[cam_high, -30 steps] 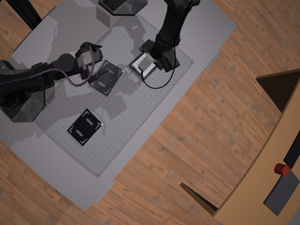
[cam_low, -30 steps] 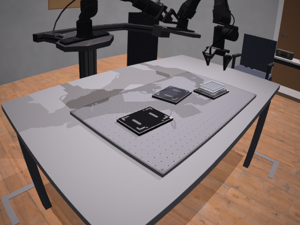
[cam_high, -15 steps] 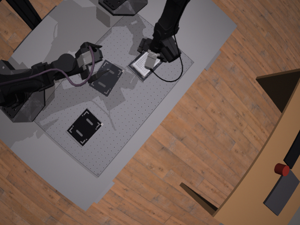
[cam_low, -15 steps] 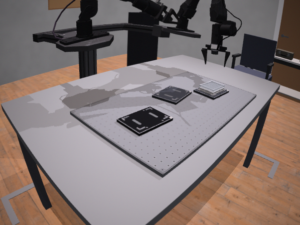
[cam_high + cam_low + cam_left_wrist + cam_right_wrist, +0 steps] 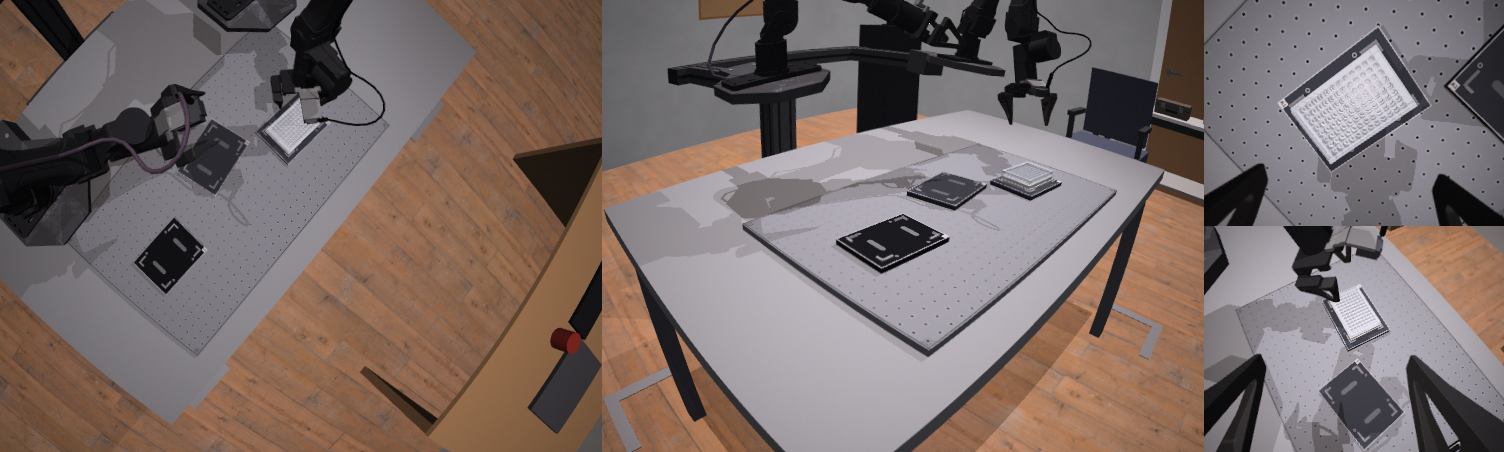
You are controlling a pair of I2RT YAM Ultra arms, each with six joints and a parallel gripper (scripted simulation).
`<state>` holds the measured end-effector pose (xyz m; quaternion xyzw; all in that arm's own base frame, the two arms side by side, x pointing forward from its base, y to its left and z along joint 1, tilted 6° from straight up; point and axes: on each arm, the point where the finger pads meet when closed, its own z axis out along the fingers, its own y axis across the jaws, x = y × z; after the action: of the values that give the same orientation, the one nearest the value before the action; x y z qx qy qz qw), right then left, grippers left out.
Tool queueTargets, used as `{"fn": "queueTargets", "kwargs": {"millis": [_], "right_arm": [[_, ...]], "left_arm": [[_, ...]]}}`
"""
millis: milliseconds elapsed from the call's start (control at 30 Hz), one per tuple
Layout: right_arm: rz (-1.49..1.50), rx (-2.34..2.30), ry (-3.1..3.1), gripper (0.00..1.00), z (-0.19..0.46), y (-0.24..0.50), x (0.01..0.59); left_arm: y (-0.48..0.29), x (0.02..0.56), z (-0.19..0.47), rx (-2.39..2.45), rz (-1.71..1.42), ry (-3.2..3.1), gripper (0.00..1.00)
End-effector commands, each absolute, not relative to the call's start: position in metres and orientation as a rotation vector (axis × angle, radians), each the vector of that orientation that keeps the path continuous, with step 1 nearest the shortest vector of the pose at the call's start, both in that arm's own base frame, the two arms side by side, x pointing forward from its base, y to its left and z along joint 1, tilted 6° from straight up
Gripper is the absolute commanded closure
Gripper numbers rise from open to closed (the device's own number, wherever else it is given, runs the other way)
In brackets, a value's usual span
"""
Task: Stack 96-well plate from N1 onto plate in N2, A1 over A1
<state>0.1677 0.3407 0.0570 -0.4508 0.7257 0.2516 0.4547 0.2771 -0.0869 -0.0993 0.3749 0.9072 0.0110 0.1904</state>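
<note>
Stacked white plates in N2

My counter looks smooth and matt; the stacked plates resemble clear, slightly glossy plastic, the floor grained wood.

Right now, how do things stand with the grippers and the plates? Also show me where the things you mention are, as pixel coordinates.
Left gripper (image 5: 1028, 122) (image 5: 1351, 177) open, above the plates; right gripper (image 5: 1335, 358) open, nothing held. White plates (image 5: 291, 128) (image 5: 1027, 173) (image 5: 1354, 102) (image 5: 1357, 313) stacked in one nest. Nothing seen blocking them.
</note>
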Motion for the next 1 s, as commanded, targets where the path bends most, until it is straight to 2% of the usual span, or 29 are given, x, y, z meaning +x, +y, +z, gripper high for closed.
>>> {"fn": "queueTargets", "kwargs": {"millis": [0, 167, 367, 967], "right_arm": [[0.633, -1.095, 1.773, 0.00, 0.062, 0.344, 0.168], [0.633, -1.095, 1.773, 0.00, 0.062, 0.344, 0.168], [0.633, -1.095, 1.773, 0.00, 0.062, 0.344, 0.168], [0.633, -1.095, 1.773, 0.00, 0.062, 0.344, 0.168]], "left_arm": [[-0.091, 0.293, -0.083, 0.753, 0.031, 2.473, 0.00], [-0.087, 0.278, -0.085, 0.576, 0.010, 2.484, 0.00], [-0.084, 0.260, -0.094, 0.578, 0.004, 2.524, 0.00], [-0.085, 0.267, -0.090, 0.570, 0.003, 2.509, 0.00]]}}
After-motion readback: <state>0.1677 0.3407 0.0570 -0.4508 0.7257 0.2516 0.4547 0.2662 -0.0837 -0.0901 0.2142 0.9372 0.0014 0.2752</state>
